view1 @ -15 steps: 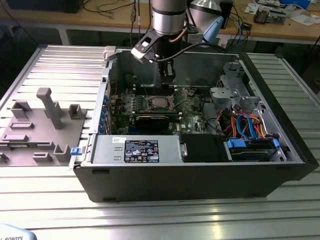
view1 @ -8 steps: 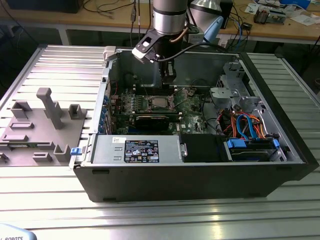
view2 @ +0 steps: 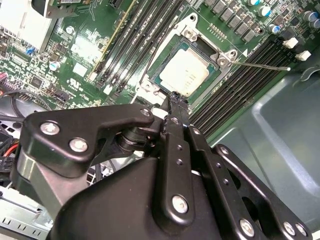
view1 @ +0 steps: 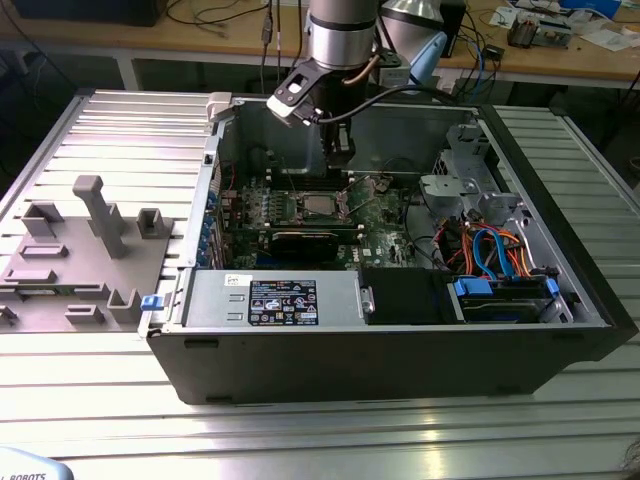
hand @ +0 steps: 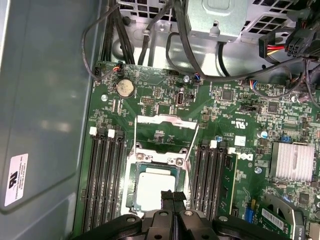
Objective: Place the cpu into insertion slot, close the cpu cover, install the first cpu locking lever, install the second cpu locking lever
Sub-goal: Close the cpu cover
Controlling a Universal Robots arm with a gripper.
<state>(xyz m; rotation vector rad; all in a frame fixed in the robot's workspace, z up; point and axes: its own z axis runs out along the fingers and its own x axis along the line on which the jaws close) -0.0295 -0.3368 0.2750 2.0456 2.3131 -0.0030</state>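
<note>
Ribbed aluminium makes up the table (view1: 90, 110) on which the opened computer case (view1: 400, 350) lies, with a cluttered workbench behind it.

Inside, we find the cpu (hand: 155, 187) lying flat in the insertion slot (hand: 132, 187), its pale metal top facing up and the slot's rim showing evenly around it. We judge the chip to be light, stiff and smooth on top. Its underside and the socket contacts are probably fragile, so it would best be held by two opposite edges and kept level, never pressed or slid.

Just beyond the slot, the cpu cover (hand: 165, 119) is swung open, with green board visible through its window. A thin locking lever (hand: 135, 137) stands free along one side of it, and a second one along the other. So we take the first step as done, with the cover and levers not yet seen to.

The gripper (hand: 172, 196) hovers right over the near edge of the chip. Its fingertips (view2: 175, 97) are drawn together and we see nothing between them.

Memory slots (hand: 105, 175) flank the socket on both sides of the motherboard (hand: 150, 95). In the exterior view, the arm (view1: 340, 35) reaches down into the case from above.
</note>
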